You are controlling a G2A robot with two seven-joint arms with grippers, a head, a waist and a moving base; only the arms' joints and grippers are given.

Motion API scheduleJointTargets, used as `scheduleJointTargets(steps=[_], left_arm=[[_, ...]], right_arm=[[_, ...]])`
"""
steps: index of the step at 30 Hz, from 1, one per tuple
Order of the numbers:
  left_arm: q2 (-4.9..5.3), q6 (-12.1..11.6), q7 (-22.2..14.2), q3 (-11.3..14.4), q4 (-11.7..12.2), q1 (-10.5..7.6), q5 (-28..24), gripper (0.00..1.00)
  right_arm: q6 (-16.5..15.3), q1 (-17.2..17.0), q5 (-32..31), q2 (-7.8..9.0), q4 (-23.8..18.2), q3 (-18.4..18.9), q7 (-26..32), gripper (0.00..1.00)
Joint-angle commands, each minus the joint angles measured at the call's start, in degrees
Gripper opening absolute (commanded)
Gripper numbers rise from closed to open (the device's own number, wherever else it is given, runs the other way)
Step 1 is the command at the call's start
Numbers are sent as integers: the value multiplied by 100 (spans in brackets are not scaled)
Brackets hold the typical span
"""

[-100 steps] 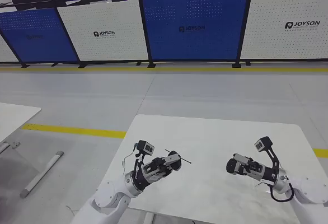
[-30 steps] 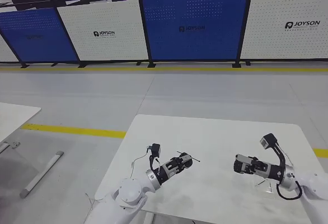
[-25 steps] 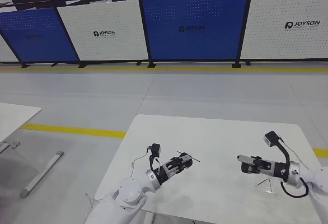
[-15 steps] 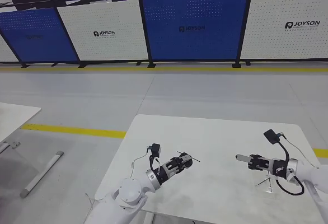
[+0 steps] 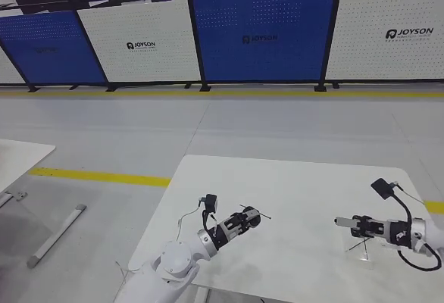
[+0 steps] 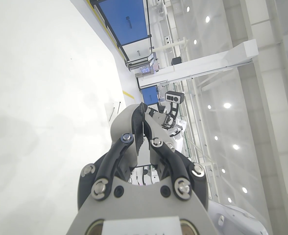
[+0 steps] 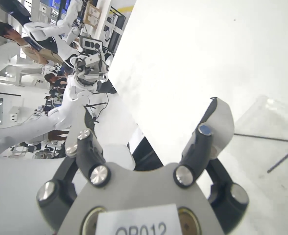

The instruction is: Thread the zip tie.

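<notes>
My left hand [image 6: 144, 118] is pinched tight on the thin black plastic zip tie [image 6: 142, 128], held above the left side of the white surface [image 5: 298, 182]. In the top view the tie's long axis runs across the fingers, with one free end poking out toward the right arm's side. My right hand [image 7: 151, 110] is spread wide and holds nothing. It sits well apart from that tie, just beside a clear plastic sheet [image 7: 264, 113] where two more black ties lie. The left arm is the nearer one. I reckon the right must cross the gap and meet the free end along that axis.
</notes>
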Motion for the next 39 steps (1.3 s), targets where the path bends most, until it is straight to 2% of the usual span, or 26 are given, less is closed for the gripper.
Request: scheduleJointTargets(steps=[1,3,14,19,25,26,35,39], left_arm=[[0,0,0,0,0,0,0,0],[0,0,0,0,0,0,0,0],[0,0,0,0,0,0,0,0],[0,0,0,0,0,0,0,0],[0,0,0,0,0,0,0,0],[0,0,0,0,0,0,0,0],[0,0,0,0,0,0,0,0],[0,0,0,0,0,0,0,0]], right_arm=[[119,6,-224,40,-42,74,155,100],[323,11,-515,61,-61,98,13,100],[364,-27,-553,60,-56,52,-13,100],[770,189,-826,101,104,-51,442,100],[1548,460,-1731,117,81,-349,391,100],[1596,493,-1755,109,71,-382,323,100],[1596,493,-1755,109,71,-382,323,100],[1612,502,-2043,117,72,-551,432,100]])
